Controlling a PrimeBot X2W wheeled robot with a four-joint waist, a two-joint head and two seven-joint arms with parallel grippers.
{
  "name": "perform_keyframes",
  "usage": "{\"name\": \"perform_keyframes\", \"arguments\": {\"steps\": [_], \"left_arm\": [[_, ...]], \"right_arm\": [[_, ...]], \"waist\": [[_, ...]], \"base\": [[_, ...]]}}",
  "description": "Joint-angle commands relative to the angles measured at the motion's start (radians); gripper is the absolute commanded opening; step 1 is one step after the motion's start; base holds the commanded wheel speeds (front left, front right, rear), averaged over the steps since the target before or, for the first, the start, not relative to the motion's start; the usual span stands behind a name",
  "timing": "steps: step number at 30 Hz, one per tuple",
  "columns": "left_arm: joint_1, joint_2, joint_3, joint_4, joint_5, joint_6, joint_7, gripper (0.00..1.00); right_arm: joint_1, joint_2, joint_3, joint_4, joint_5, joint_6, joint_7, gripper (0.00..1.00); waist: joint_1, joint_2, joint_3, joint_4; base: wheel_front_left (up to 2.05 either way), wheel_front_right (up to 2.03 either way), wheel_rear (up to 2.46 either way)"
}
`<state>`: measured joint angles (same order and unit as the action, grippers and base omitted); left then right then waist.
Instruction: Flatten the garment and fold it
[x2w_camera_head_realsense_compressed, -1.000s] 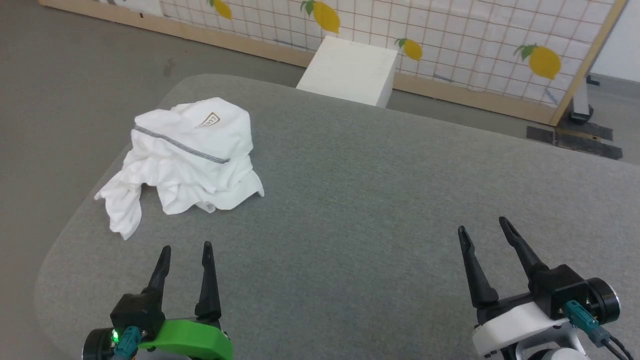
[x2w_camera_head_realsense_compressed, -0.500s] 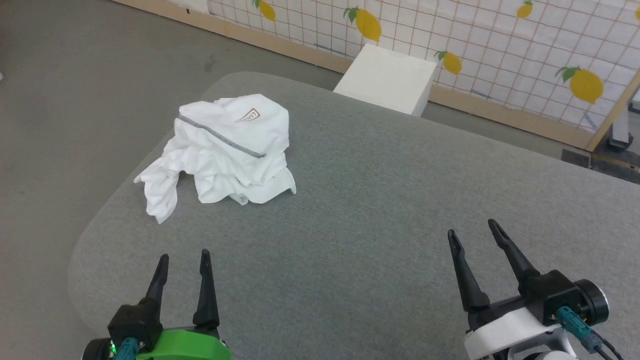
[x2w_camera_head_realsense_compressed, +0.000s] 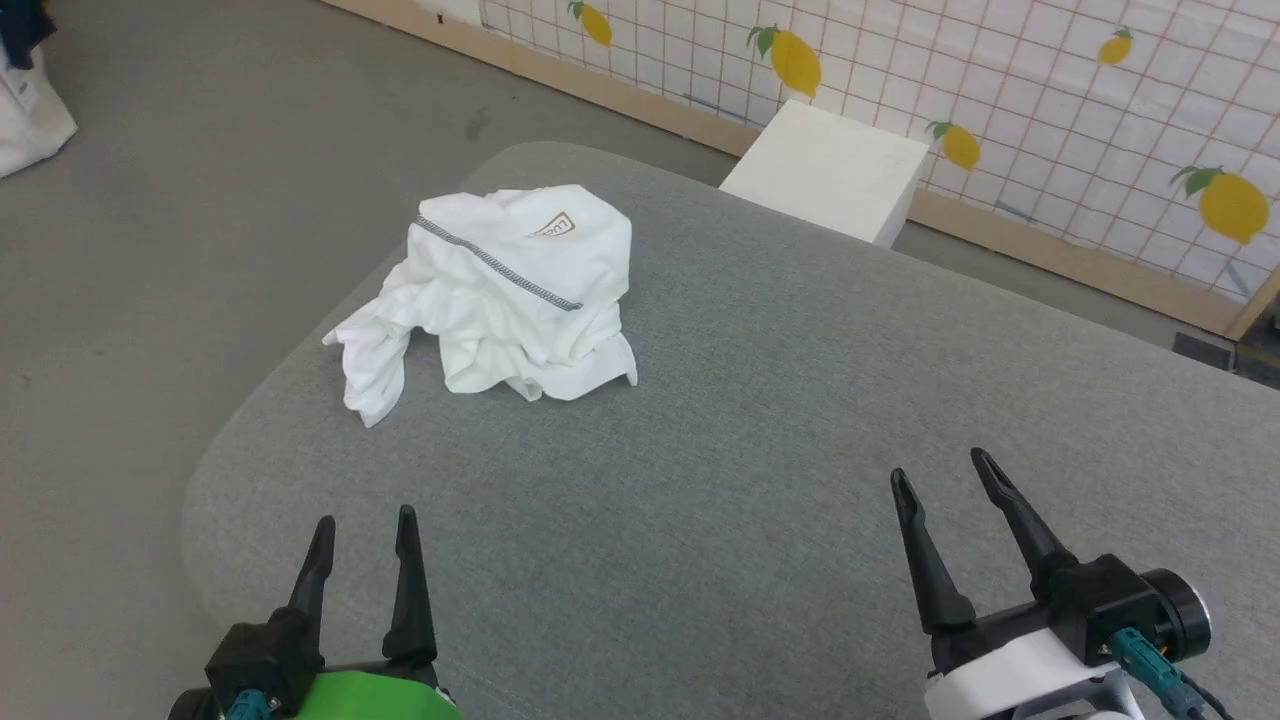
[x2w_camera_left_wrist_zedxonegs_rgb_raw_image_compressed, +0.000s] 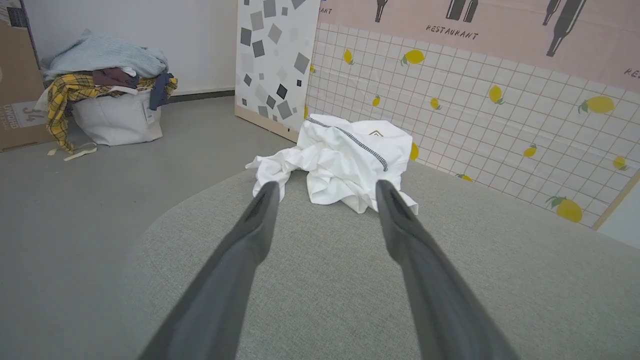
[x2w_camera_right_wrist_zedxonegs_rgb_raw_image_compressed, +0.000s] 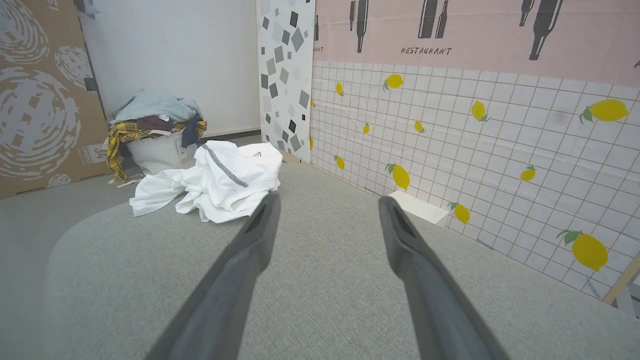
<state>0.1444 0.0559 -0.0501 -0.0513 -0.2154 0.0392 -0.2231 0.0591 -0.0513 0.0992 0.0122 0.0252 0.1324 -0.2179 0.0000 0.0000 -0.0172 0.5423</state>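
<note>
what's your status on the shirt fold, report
Both open, empty: left gripper, right gripper, over the table. White shirt crumpled in a heap, far left, untouched. Nothing between it and the grippers.

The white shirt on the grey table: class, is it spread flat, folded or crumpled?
Crumpled: the white shirt lies bunched in a creased heap on the grey table, not laid flat.

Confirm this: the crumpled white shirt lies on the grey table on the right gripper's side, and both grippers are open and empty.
One detail is wrong. The white shirt lies on the left gripper's side, not the right gripper's, as the head view shows. The rest holds: it is crumpled on the grey table, and both grippers are open and empty.
</note>
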Motion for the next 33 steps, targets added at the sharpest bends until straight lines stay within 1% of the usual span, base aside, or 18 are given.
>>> {"name": "perform_keyframes", "arguments": {"steps": [1, 14, 28, 33], "left_arm": [[0.018, -0.005, -0.005, -0.002, -0.01, -0.003, -0.012, 1.0], [0.029, -0.006, -0.013, -0.01, -0.035, 0.005, -0.039, 1.0], [0.024, -0.006, -0.019, -0.008, -0.043, 0.008, -0.039, 1.0], [-0.025, -0.006, -0.022, -0.033, -0.083, 0.003, -0.039, 1.0]], "right_arm": [[0.007, 0.001, 0.004, 0.002, 0.005, -0.002, -0.012, 1.0], [0.006, 0.001, 0.008, 0.002, 0.008, -0.002, -0.04, 1.0], [0.006, 0.001, 0.002, -0.001, 0.004, -0.002, -0.039, 1.0], [-0.001, 0.001, -0.041, -0.025, -0.011, -0.002, -0.027, 1.0]], "waist": [[0.0, 0.0, 0.004, 0.01], [0.0, 0.0, 0.011, 0.065], [0.0, 0.0, 0.018, 0.063], [0.0, 0.0, 0.047, 0.062]], "base": [[0.0, 0.0, 0.0], [0.0, 0.0, 0.0], [0.0, 0.0, 0.0], [0.0, 0.0, 0.0]]}}
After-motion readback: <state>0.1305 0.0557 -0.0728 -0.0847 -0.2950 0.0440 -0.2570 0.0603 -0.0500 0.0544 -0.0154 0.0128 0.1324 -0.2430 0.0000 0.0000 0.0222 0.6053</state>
